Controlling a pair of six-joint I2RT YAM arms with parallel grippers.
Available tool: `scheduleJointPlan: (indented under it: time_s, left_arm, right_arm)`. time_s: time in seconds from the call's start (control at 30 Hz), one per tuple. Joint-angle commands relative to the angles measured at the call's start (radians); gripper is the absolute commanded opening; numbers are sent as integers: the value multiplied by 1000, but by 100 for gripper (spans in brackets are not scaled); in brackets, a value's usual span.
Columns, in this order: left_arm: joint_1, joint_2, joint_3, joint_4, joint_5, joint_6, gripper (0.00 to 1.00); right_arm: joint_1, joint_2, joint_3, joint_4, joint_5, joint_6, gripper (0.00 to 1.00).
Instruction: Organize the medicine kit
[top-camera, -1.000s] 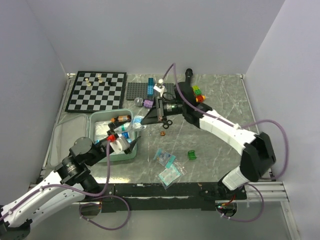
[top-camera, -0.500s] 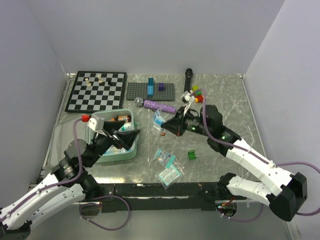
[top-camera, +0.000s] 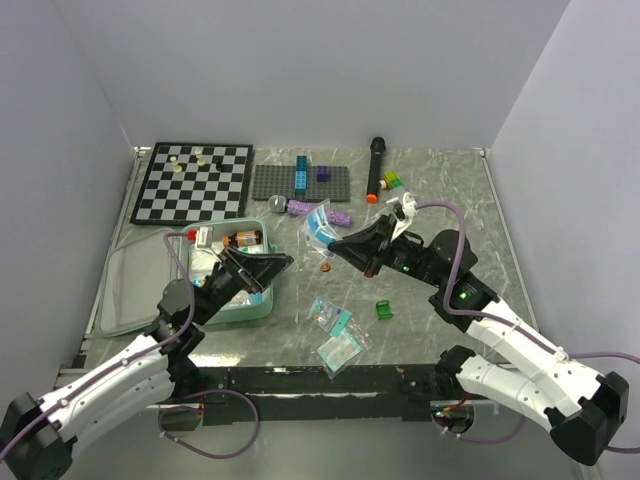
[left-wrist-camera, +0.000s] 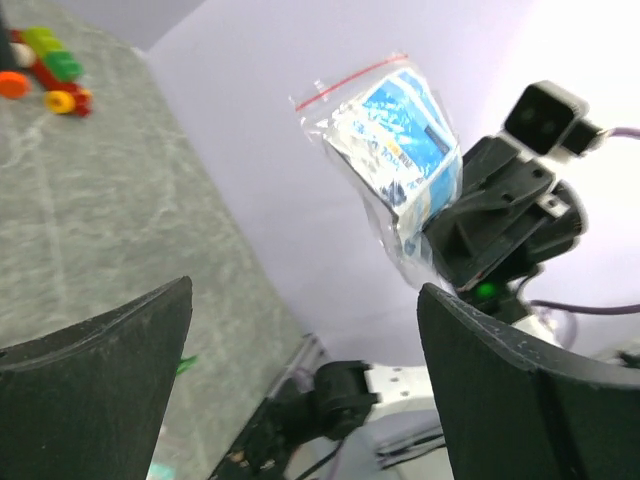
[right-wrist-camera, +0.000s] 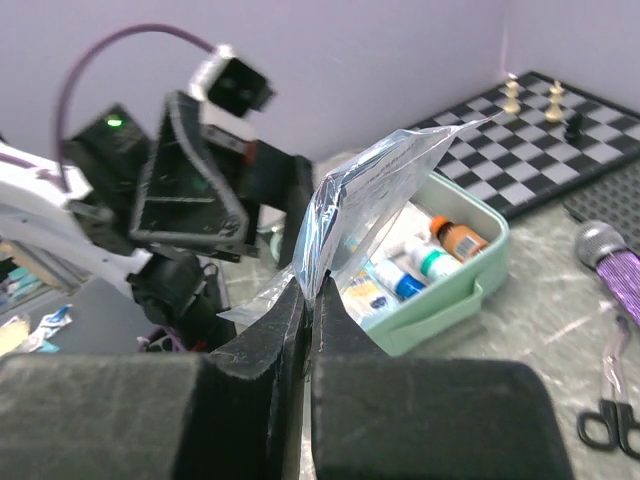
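1. The right pincer (right-wrist-camera: 306, 300) is clamped shut on the lower edge of a clear zip bag (left-wrist-camera: 395, 125) with a red seal strip. Inside sits a blue-and-white printed packet, its lettering too small to read.
2. The left pincer (top-camera: 268, 272) gapes wide and holds nothing, above the right side of the medicine kit (top-camera: 243, 310).
3. The kit lies open on the left of the marbled bench (top-camera: 450, 190), its mint-green tray half toward the middle and the other half flat to the left.
4. In the tray are a brown bottle with an orange cap (right-wrist-camera: 458, 238) and a white bottle with a green cap (right-wrist-camera: 428, 258); their labels cannot be read.
5. The bag hangs in the air just right of the tray, between the two pincers.
6. Behind the kit lie a chessboard (top-camera: 193, 182) with a few pieces and a grey studded plate (top-camera: 275, 185) carrying blue and purple bricks.
7. A purple microphone (right-wrist-camera: 612, 262) and scissors (right-wrist-camera: 610, 425) lie right of the tray.
8. A green block (top-camera: 384, 310) and two sachets (top-camera: 330, 316) lie nearer the front.
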Motion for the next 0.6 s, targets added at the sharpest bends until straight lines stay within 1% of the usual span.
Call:
scheduleJointPlan:
  time_s: [0.0, 0.07, 0.23, 0.33, 0.43, 0.57]
  left_arm:
    - [51, 86, 2, 366, 182, -156, 99]
    - [57, 120, 14, 423, 201, -158, 99]
    - [60, 203, 73, 500, 236, -131, 98]
    - [59, 266, 126, 455, 280, -106, 99]
    - [60, 311, 126, 480, 293, -123, 95]
    - [60, 349, 116, 507, 310, -134, 92]
  right_arm:
    - [17, -18, -7, 87, -57, 10, 0]
    - [23, -21, -15, 85, -68, 15, 0]
    - [48, -23, -41, 82, -75, 24, 0]
    - [56, -26, -53, 91, -71, 29, 0]
    - [65, -26, -55, 90, -68, 26, 0]
    - [74, -28, -53, 81, -58, 13, 0]
